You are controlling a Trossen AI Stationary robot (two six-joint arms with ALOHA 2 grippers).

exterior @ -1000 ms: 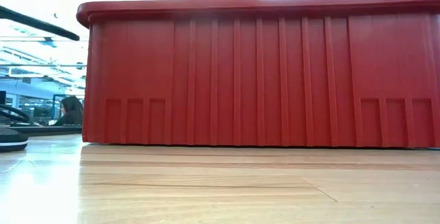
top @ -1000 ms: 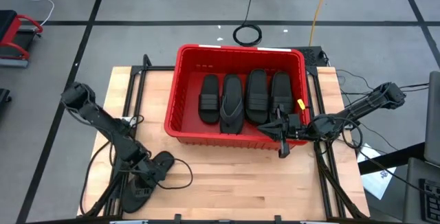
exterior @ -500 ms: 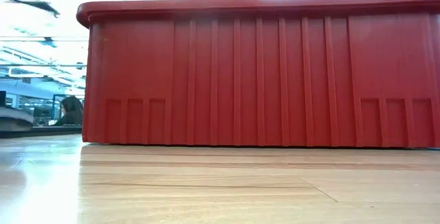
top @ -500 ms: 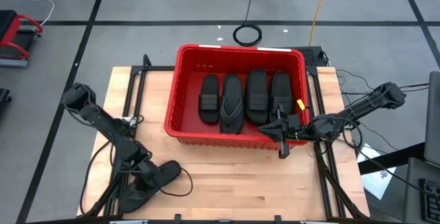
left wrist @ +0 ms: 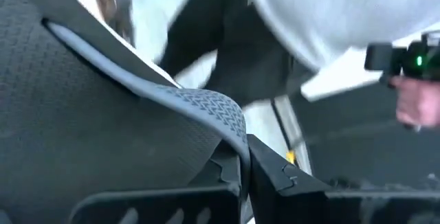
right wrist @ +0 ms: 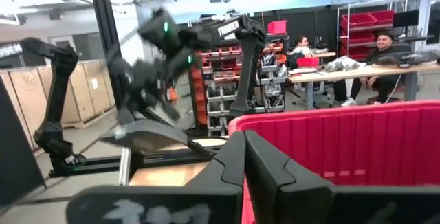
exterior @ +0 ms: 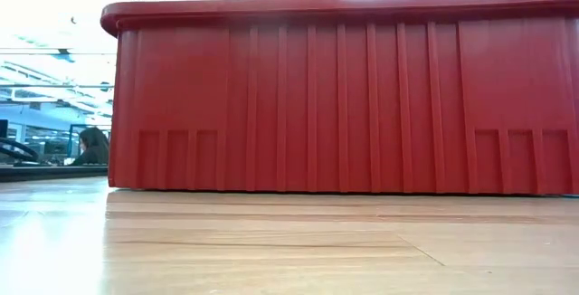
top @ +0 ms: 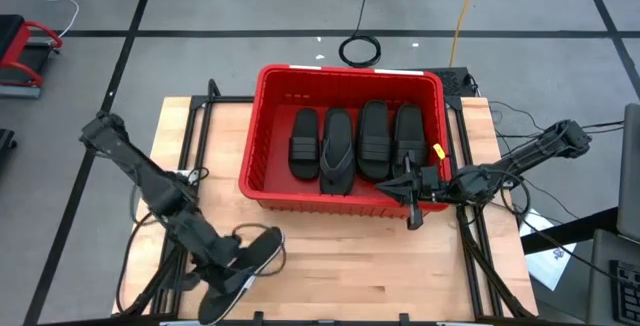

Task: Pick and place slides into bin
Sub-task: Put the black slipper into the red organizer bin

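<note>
Slides lie in the red bin (top: 262, 181): four black slides (top: 356, 144) side by side on its floor, their long sides next to each other. The bin stands on the far middle part of my wooden desk (top: 350, 256).

My left gripper (top: 243, 266) is over the near left part of the desk, near the front edge. Its jaws are closed on one more black sandal (top: 250, 262), which I hold by its strap, and it hangs tilted above the wood. In the left wrist view the textured sole of this sandal (left wrist: 103, 114) fills the left part of the picture, and the sandal's strap goes down between my two dark fingers (left wrist: 275, 172), which are pressed together on it. I cannot tell from here if it is a band-strap slide or a flip-flop.

My right gripper (top: 410, 216) is at the near right corner of the bin, just outside the front wall. Its jaws are fully closed and they hold nothing. In the right wrist view the two fingers (right wrist: 237, 162) meet in front of the red bin wall (right wrist: 344, 141), and my left arm with the sandal (right wrist: 148, 131) shows farther off.

In the low view the front wall of the bin (exterior: 344, 105) covers almost everything, and a person (exterior: 90, 146) sits in the room behind.
</note>
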